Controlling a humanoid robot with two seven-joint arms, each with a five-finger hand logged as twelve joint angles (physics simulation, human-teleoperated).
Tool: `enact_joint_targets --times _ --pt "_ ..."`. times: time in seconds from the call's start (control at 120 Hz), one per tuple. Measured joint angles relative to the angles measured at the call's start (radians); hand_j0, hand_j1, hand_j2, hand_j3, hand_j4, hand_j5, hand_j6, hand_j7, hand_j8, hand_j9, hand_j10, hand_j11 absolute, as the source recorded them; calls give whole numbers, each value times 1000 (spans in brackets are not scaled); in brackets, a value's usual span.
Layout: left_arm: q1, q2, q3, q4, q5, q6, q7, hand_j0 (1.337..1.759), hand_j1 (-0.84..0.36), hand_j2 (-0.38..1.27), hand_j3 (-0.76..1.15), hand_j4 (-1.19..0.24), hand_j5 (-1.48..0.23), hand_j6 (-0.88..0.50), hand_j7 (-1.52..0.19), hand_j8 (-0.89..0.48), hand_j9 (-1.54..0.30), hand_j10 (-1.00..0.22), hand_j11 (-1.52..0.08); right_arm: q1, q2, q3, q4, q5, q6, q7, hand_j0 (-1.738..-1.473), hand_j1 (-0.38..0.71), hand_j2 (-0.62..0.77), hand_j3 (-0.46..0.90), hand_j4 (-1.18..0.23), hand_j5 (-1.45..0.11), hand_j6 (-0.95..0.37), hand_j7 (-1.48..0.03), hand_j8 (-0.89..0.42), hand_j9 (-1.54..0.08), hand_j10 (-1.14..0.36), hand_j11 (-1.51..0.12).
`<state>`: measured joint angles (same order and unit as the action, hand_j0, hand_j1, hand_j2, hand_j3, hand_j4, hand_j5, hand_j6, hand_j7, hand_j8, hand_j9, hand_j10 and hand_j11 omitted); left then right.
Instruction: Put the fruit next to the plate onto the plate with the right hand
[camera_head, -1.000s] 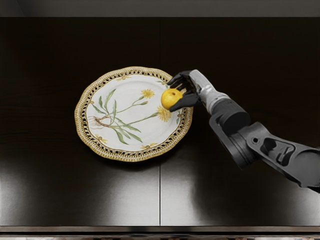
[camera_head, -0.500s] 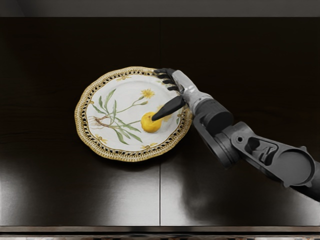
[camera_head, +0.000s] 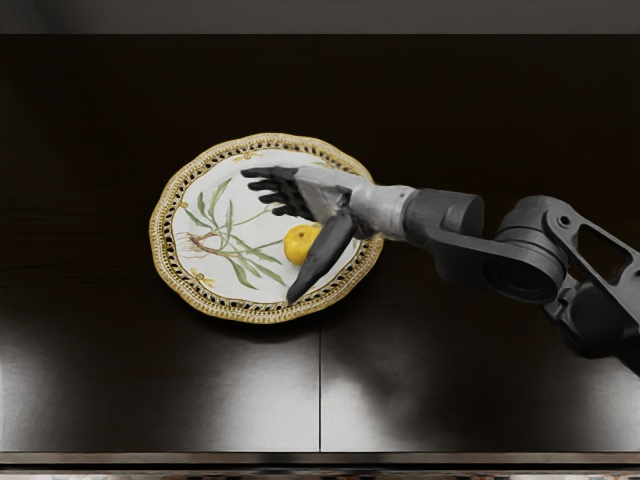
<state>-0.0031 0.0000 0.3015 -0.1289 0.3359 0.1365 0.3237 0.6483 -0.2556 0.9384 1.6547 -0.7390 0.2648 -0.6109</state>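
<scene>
While the yellow fruit (camera_head: 297, 243) rests on the white face of the plate (camera_head: 159, 232), it sits well inside the gilded, pierced rim, among the painted flower stems, in the half of the plate nearer the tabletop's right edge. My right hand (camera_head: 318, 200) hangs over that same half with nothing in its grip: the four dark fingers (camera_head: 263, 185) are stretched out and fanned towards the tabletop's left edge above the plate's middle. The thumb (camera_head: 316, 258) points away from them, slanting down towards the near edge and crossing the fruit's right side. I cannot tell whether the thumb touches the fruit or only passes above it. My grey forearm (camera_head: 440, 218) runs out over the plate's right rim and on to the bulky joints at the right edge of the view. The plate itself lies flat on the dark, glossy tabletop (camera_head: 150, 390), left of its middle and about midway between the far edge and the near edge.
</scene>
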Motion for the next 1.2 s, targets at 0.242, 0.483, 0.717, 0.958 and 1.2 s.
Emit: enact_joint_targets --times 0.242,0.483,0.717,0.958,1.2 --pt "5 0 0 0 0 0 0 1658 339 2 0 -9 -11 -9 -11 -9 -11 -9 -11 -203 -5 318 -7 124 268 0 -1658 -316 -1 0 -29 -37 -28 -37 -27 -37 -28 -37" --pt "2 0 1 0 0 0 0 1658 339 2 0 -9 -11 -9 -11 -9 -11 -8 -11 -312 -38 512 -44 245 338 0 -1658 -321 -3 0 -24 -31 -24 -31 -23 -31 -24 -31" --pt "2 0 1 0 0 0 0 1658 339 2 0 -9 -11 -9 -11 -9 -11 -9 -11 -409 -110 632 -87 389 345 0 -1658 -322 -4 0 -22 -30 -22 -30 -22 -30 -22 -30" --pt "2 0 1 0 0 0 0 1658 339 2 0 -9 -11 -9 -11 -9 -11 -8 -11 -493 -137 773 -145 462 346 0 -1658 -323 -4 0 -22 -29 -21 -29 -21 -29 -22 -29" --pt "2 0 1 0 0 0 0 1658 339 2 0 -9 -11 -9 -11 -9 -11 -8 -11 -509 -140 798 -163 475 346 0 -1658 -323 -4 0 -21 -28 -21 -28 -21 -28 -21 -28"
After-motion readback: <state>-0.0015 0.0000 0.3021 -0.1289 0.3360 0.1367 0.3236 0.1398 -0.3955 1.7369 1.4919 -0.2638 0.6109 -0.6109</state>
